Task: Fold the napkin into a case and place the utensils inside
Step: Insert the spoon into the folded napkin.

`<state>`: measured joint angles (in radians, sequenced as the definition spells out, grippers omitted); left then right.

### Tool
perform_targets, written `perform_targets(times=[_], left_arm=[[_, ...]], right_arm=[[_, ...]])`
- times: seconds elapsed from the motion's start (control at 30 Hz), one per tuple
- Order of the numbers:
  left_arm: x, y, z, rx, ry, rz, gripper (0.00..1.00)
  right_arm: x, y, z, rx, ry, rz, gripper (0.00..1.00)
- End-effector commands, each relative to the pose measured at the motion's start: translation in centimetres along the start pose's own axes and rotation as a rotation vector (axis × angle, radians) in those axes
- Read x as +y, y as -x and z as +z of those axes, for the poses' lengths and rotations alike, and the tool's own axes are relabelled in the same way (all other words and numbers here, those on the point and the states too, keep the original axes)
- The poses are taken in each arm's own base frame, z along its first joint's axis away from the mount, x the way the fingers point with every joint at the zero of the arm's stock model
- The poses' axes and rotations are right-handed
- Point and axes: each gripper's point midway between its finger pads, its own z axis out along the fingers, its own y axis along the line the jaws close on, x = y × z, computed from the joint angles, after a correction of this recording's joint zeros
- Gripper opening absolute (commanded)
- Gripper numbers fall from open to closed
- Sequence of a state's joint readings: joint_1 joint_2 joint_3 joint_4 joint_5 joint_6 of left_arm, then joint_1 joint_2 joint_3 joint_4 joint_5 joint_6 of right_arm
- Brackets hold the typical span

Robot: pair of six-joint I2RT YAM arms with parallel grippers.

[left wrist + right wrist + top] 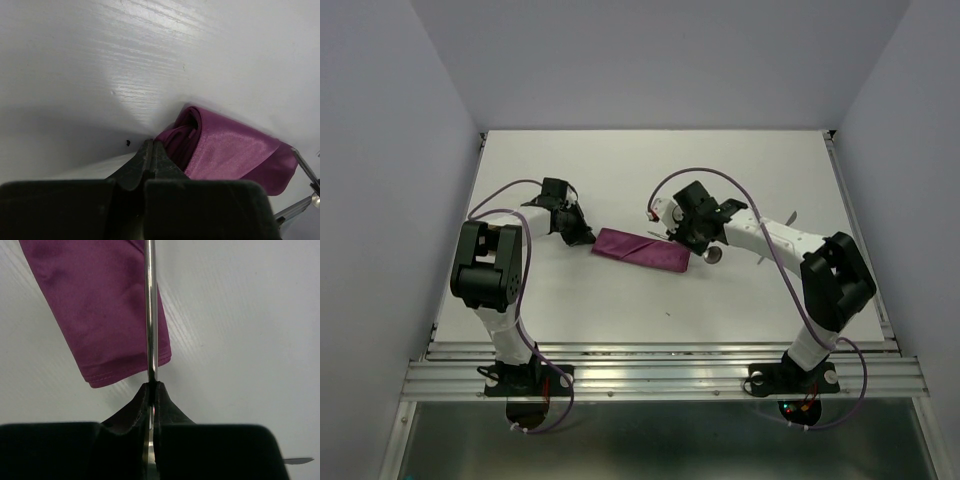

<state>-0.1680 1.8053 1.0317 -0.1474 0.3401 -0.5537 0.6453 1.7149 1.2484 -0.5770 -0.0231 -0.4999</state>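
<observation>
The left arm's fingers (150, 150) are closed, tips pressed together, at the 9 o'clock end of the case (638, 247). In the left wrist view the purple folds lie just to their 2 o'clock. I cannot tell whether the tips have a layer of cloth nipped or only rest against the end. The layered folds gape a little at that end, so it looks like one possible mouth.

The case lies flat near the middle of the table (620, 160). Its long axis runs roughly 9 to 3, the right end dipping toward 4.

At that right end, the right arm's fingers (151, 390) are clamped on the thin silver handle of a utensil (150, 315). From the fingers the handle points to 12 o'clock, nearly in line with the case, whose bulk sits toward 11. The handle crosses above the hemmed end and along the cloth's right edge, on top of it rather than visibly inside. A shiny round bowl (713, 255) just behind these fingers probably belongs to this piece.

The right arm is therefore the one placed to feed it in. The move likely depends on getting the tip under a layer, not over it.

A second utensil (790, 216) lies at 3 o'clock, well apart from the case and partly under the right forearm. Nothing else stands in the way.
</observation>
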Motion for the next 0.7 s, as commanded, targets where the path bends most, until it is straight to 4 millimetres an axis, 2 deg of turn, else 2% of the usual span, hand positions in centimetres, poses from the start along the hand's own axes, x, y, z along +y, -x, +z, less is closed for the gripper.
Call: perform_targets(times=[0.0, 0.17, 0.3, 0.67], left_arm=[[0.2, -0.7, -0.2, 0.009, -0.006, 0.006, 0.00], [0.3, -0.7, 0.0, 0.003, -0.007, -0.005, 0.00], [0.3, -0.9, 0.1, 0.010, -0.010, -0.003, 0.00], [0.2, -1.0, 0.3, 0.020, -0.019, 0.000, 0.00]], right_arm=[[0.9, -0.8, -1.3, 0.022, 0.001, -0.009, 0.01], [2.4, -1.9, -0.7, 0.067, 0.034, -0.022, 0.01], [2.7, -2.5, -0.2, 0.091, 0.045, -0.018, 0.01], [1.6, -2.5, -0.1, 0.123, 0.004, -0.028, 0.01]])
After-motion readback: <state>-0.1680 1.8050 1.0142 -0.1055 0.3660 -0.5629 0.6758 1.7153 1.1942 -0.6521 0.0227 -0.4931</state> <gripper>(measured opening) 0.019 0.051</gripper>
